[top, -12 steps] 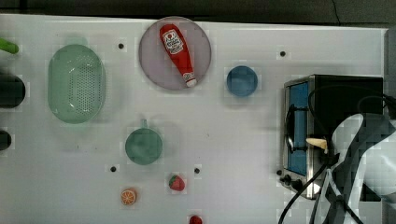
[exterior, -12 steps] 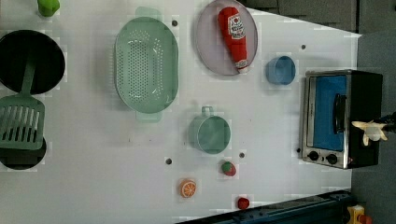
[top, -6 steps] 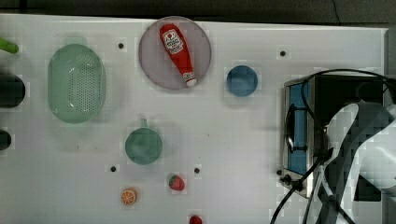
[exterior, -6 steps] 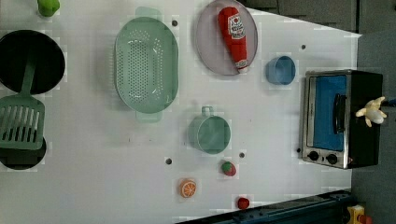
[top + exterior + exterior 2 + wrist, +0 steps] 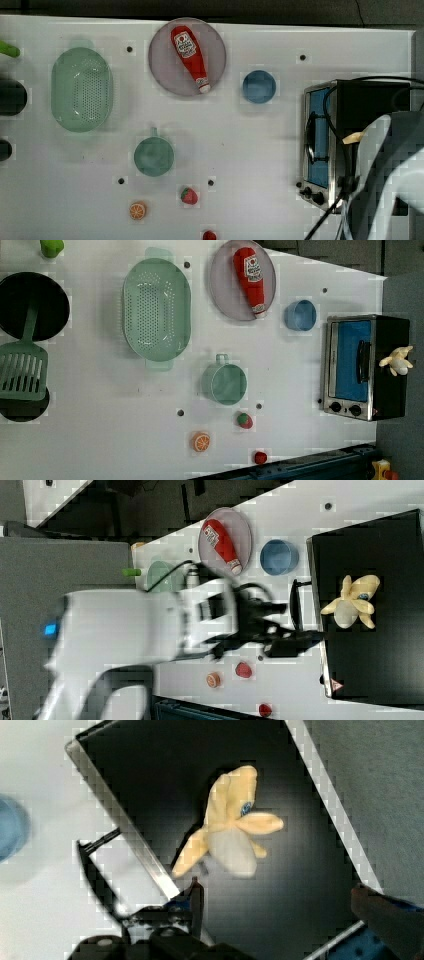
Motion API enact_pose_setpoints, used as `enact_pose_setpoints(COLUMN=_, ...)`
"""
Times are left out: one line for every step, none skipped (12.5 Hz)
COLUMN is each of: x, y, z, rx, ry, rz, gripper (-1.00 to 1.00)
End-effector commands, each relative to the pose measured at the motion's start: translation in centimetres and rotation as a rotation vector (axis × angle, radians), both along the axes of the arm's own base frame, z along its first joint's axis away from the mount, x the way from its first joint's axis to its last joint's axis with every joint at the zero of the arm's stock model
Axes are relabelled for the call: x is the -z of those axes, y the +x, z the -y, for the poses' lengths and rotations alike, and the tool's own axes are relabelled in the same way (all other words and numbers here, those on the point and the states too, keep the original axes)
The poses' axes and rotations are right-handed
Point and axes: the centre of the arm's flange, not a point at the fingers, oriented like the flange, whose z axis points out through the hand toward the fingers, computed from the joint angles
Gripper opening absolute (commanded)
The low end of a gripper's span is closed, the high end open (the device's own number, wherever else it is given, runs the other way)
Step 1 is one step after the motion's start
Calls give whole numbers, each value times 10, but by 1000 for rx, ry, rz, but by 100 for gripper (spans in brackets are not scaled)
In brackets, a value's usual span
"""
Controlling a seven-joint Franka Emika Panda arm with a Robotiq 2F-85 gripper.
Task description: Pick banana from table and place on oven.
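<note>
table [image 5: 100,440]: banana no longer on it | oven [image 5: 395,630]: banana rests on its black top | arm [image 5: 150,630]: near oven | claw [image 5: 280,920]: spread wide, empty | banana [image 5: 352,602]: placed, free of fingers | left: apparently only retreat

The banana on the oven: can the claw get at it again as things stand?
Probably yes: the banana lies bare on the oven top, below the open claw.
</note>
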Motion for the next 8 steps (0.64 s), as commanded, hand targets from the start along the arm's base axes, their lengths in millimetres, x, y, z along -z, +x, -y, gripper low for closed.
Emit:
enact_pose_setpoints(x=-98, y=-4, z=-63, rx=85, ry=50, rz=80, gripper=100)
enact_pose_setpoints(x=-106, y=-5, z=-90, rx=149, ry=73, rz=62, gripper=100)
enact_pose_setpoints(x=-113, y=-3, z=-120, rx=212, ry=83, rz=49, gripper=100)
enact_pose_setpoints(x=-119, y=-1, z=-150, rx=264, ry=84, rz=43, gripper=100)
enact_pose_setpoints(x=-125, y=3, z=-180, rx=313, ry=77, rz=47, gripper=100)
enact_pose_setpoints(x=-131, y=6, z=-207, rx=353, ry=69, rz=67, gripper=100)
enact_pose_setpoints(x=-137, y=9, z=-230, rx=384, ry=63, rz=88, gripper=100)
enact_pose_setpoints(x=-140, y=11, z=-251, rx=414, ry=63, rz=103, gripper=100)
